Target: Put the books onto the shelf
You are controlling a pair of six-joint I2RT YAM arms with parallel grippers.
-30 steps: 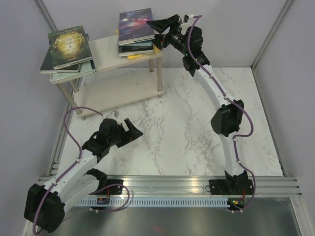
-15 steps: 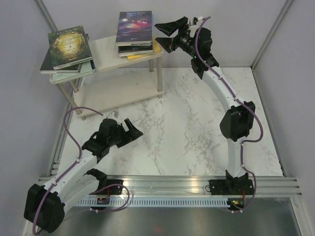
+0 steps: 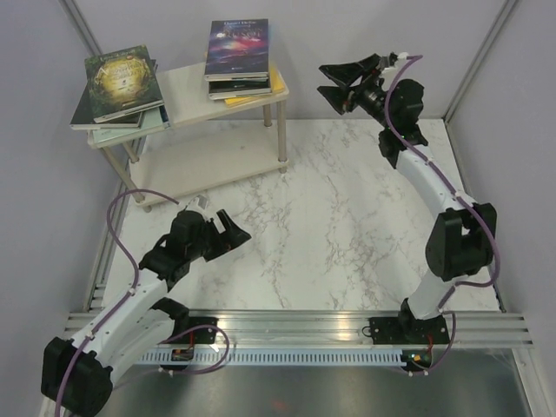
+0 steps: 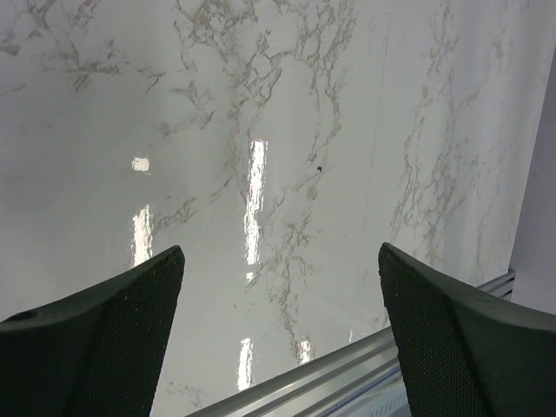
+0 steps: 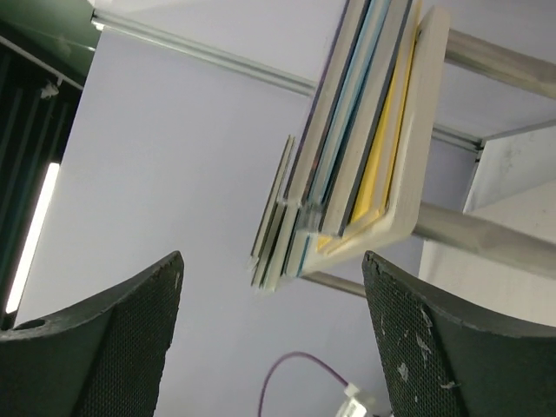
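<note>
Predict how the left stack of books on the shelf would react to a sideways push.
Probably tips: the left stack seems to overhang the end of the shelf. Likely slides apart, since its books lie fanned, not squared. Each looks thin, so probably light, bendy.

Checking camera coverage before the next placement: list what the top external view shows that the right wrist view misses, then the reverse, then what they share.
Only top external: the white marble table, the left arm's black two-finger tool open over it, and the covers of the purple galaxy paperback and green-gold paperback. Only right wrist: both book stacks' page edges, side-on. Both: the pale cream two-tier shelf, and the right arm's black tool, open, empty, clear of the books.
</note>
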